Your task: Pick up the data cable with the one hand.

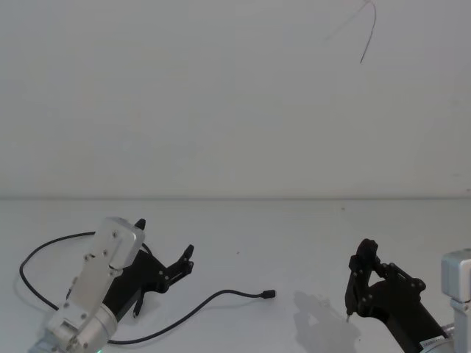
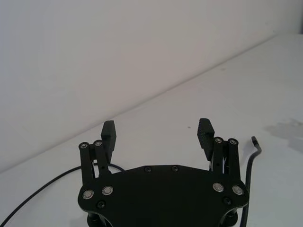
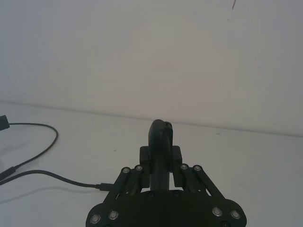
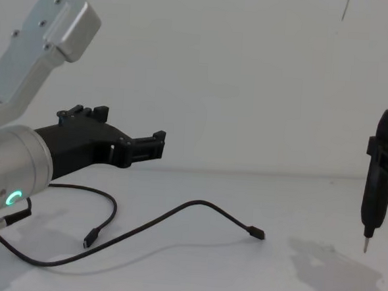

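Evidently nothing is grasped yet: the left tool [image 2: 157, 128] hovers, jaws apart, above the data cable [image 1: 228, 292], which lies slack on the bench [image 1: 294, 235]. Farther off, the right tool [image 3: 161, 158] clamps a pen-shaped probe [image 4: 376, 176]. Descending and closing remain.

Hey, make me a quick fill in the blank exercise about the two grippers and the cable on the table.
1. The left gripper hovers above the data cable with its jaws ___.
2. The right gripper is ___ on a pen-shaped tool.
3. The tool's metal tip points ___, toward the table.
Missing words: open; shut; down.
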